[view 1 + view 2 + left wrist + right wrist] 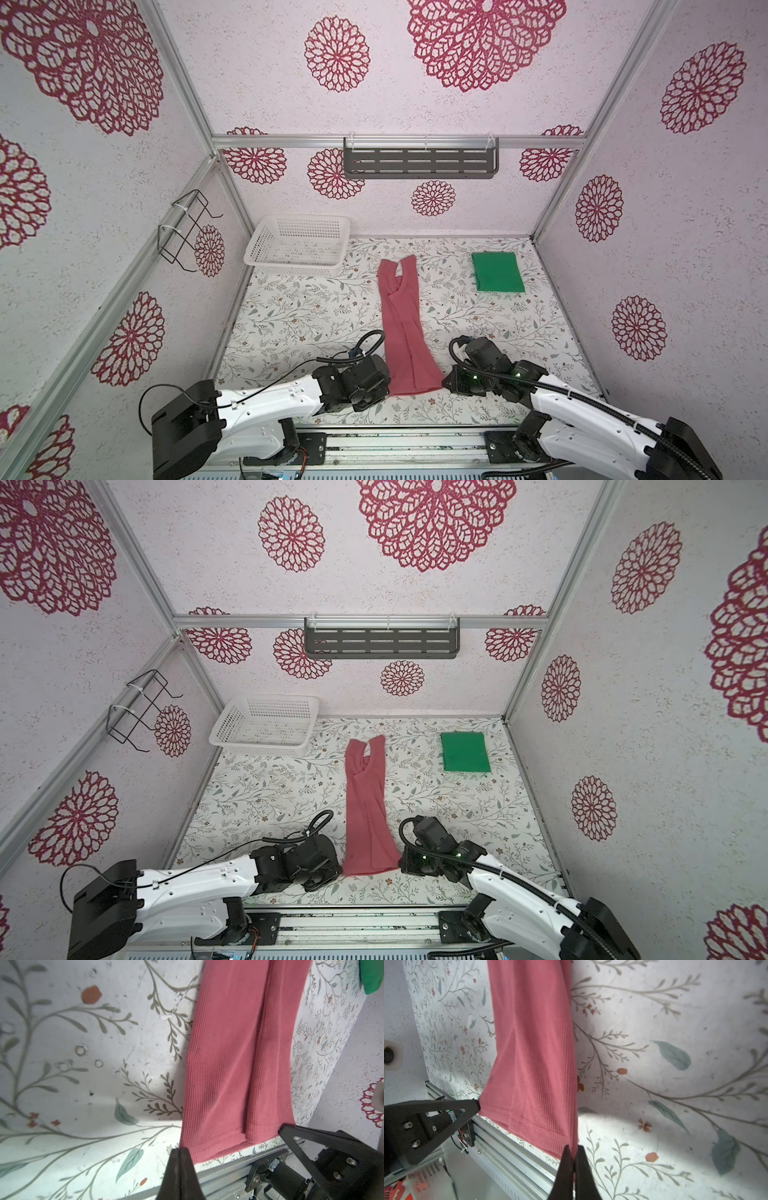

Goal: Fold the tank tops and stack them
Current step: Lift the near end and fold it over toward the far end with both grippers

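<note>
**Both top views.** The dusty rose-red tank top (pixel 401 324), a ribbed knit, lies flat on the floral-printed table cover (pixel 299 324), doubled lengthwise into a narrow strip. Its long axis runs straight away from the fingers, with the hem at the fingertips and the straps at the far end. The left gripper (pixel 390 390) sits at one hem corner and the right gripper (pixel 444 382) at the other, so the hem spans the gap between them. Neither arm is nearer; each has its own corner. The bright green tank top (pixel 498 272), folded into a flat rectangle, lies well beyond the right gripper, apart from the strip. The white perforated plastic basket (pixel 291 266) stands far beyond the left gripper, to its outer side.

**Left wrist view.** The left gripper (pixel 179 1150) is clenched tip to tip on its hem corner, and the cloth runs off ahead. The grey aluminium rail (pixel 228 1169) lies close behind the hem.

**Right wrist view.** The right gripper (pixel 572 1149) is pinched together with hem cloth caught between its fingers.

**Judgement.** We expect the hem to be carried forward over the strip toward the straps. That path follows the long axis, with bare table on both sides. The rail leaves little room behind. Both corners should travel level, or the strip will skew.
</note>
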Action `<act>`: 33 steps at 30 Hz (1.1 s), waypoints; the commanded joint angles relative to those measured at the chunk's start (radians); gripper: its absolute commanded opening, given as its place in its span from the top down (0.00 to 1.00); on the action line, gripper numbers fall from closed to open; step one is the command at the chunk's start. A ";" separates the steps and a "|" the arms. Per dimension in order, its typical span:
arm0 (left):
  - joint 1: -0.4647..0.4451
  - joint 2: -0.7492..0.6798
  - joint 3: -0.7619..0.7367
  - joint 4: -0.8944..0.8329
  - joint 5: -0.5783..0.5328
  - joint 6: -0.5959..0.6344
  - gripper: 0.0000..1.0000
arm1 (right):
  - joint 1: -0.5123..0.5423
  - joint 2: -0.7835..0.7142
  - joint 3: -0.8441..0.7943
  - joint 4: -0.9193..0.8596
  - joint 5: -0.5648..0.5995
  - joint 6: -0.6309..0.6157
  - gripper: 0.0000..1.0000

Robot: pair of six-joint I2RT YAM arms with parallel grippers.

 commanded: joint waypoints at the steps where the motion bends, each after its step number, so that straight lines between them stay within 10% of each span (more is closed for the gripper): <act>1: 0.041 -0.033 0.049 -0.096 -0.018 0.086 1.00 | 0.001 0.037 0.100 -0.060 0.061 -0.075 1.00; 13: 0.341 0.067 0.227 -0.185 0.138 0.467 1.00 | -0.129 0.451 0.512 -0.136 0.048 -0.430 1.00; 28: 0.553 0.424 0.491 -0.102 0.293 0.716 1.00 | -0.239 0.765 0.806 -0.121 0.003 -0.558 1.00; 33: 0.624 0.367 0.415 0.023 0.312 0.664 0.56 | -0.264 0.826 0.855 -0.119 -0.006 -0.564 1.00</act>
